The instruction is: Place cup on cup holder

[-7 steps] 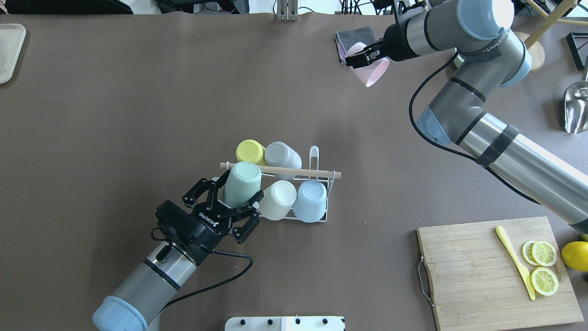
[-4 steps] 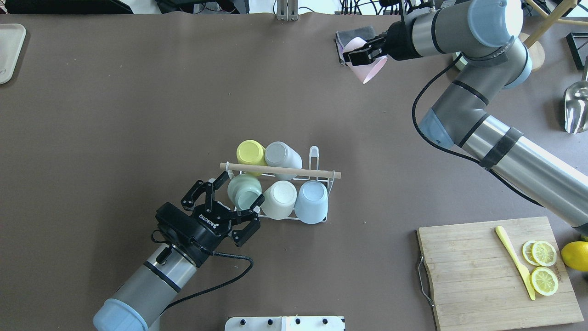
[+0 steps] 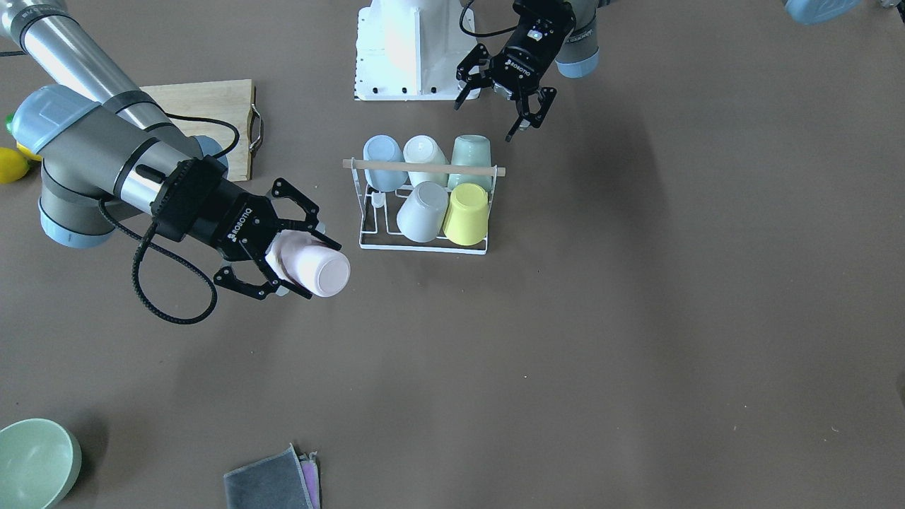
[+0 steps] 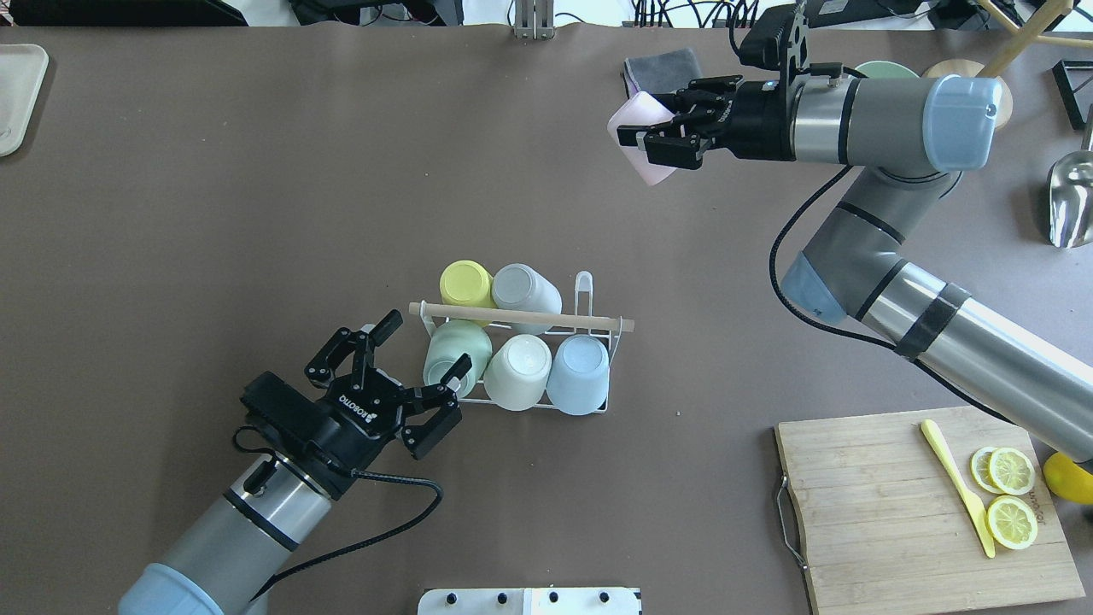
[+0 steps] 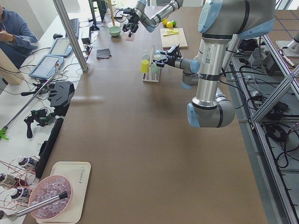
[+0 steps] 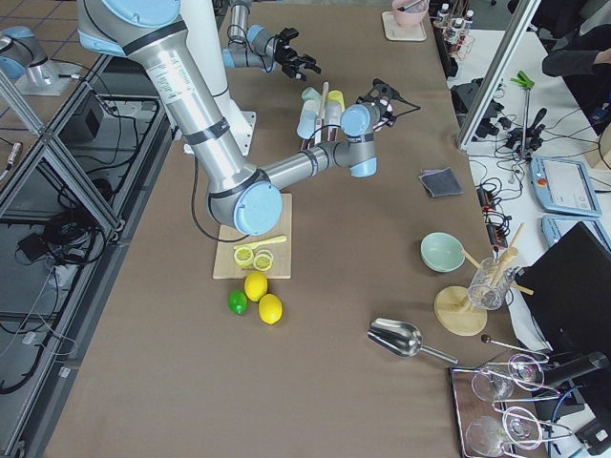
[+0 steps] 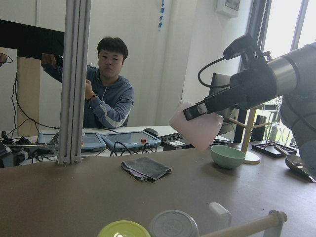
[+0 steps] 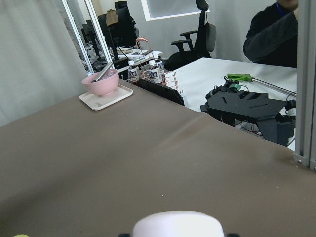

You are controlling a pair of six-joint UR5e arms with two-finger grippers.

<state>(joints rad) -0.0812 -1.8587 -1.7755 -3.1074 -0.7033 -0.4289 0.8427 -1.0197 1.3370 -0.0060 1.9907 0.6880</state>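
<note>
The pale pink plastic cup (image 4: 632, 120) is clamped, tilted, in the right hand (image 4: 649, 137), well apart from the white wire cup holder with wooden rod (image 4: 521, 317), which is found nearer the robot and leftward; the left hand (image 4: 424, 343) is spread wide beside it.

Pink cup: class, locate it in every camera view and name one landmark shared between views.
Exterior front-facing: pink cup left of centre.
Overhead exterior: pink cup near top, right of centre.
Exterior left: pink cup tiny, top centre.
Exterior right: too small to tell.
Left wrist: pink cup midair, right of centre.
Right wrist: pink cup at bottom edge.
Landmark: the cup holder, mid-table.
</note>
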